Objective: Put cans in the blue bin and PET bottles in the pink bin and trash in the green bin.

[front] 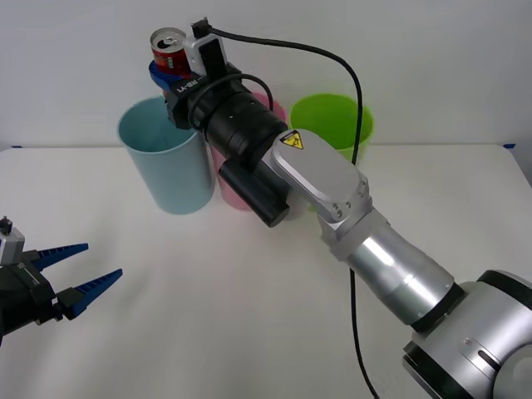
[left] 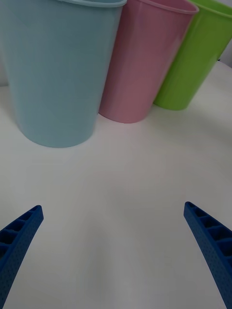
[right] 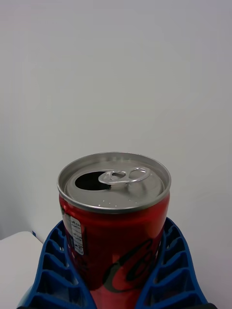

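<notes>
A small red can [front: 170, 51] with a silver top and pull tab stays upright in my right gripper [front: 173, 73], which is shut on it just above the rim of the blue bin [front: 166, 162]. The right wrist view shows the can [right: 113, 227] between the blue ribbed fingers [right: 53, 270]. The pink bin [front: 234, 184] stands beside the blue one, mostly hidden by my right arm, and the green bin [front: 332, 120] is to its right. My left gripper [front: 75, 278] hovers open near the table's front left, facing the blue bin [left: 60, 72], pink bin [left: 145, 58] and green bin [left: 193, 58].
The three bins stand in a row at the back of the white table [front: 208, 316]. A black cable [front: 357, 108] runs along my right arm over the green bin. A plain wall rises behind the table.
</notes>
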Tool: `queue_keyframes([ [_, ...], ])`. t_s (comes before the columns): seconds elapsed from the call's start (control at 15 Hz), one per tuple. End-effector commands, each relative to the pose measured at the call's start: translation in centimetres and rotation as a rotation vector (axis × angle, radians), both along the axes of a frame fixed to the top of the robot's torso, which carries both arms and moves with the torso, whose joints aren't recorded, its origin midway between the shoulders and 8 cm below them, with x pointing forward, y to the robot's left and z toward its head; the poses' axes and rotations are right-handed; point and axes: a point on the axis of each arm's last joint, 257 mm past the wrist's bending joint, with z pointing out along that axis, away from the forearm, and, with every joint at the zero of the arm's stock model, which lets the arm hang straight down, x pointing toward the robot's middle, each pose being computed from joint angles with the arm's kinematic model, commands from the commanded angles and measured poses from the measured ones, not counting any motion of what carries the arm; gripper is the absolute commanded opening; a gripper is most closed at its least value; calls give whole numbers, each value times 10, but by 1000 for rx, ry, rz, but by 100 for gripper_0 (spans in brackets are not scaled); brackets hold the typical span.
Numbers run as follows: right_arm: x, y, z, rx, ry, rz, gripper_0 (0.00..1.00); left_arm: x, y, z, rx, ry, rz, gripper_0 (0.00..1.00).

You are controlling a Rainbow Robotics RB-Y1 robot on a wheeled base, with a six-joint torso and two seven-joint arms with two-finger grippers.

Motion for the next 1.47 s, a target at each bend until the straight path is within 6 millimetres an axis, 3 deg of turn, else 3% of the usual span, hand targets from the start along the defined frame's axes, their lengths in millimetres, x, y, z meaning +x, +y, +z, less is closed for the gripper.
queue_keyframes([
  [0.07,15,20,-7,-48,28,-1,0,0,0,0,0,0,0,100],
  [0.53,31,53,-31,-148,116,-9,0,0,0,0,0,0,0,100],
  [0.87,33,52,-52,-189,138,-13,0,0,0,0,0,0,0,100],
  [1.27,33,52,-57,-196,148,-15,0,0,0,0,0,0,0,100],
  [1.33,34,51,-58,-202,143,-24,13,0,0,0,0,0,0,100],
  [1.4,34,51,-58,-205,139,-23,63,0,0,0,0,0,0,100],
  [1.47,34,51,-58,-205,139,-23,92,0,0,0,0,0,0,100],
])
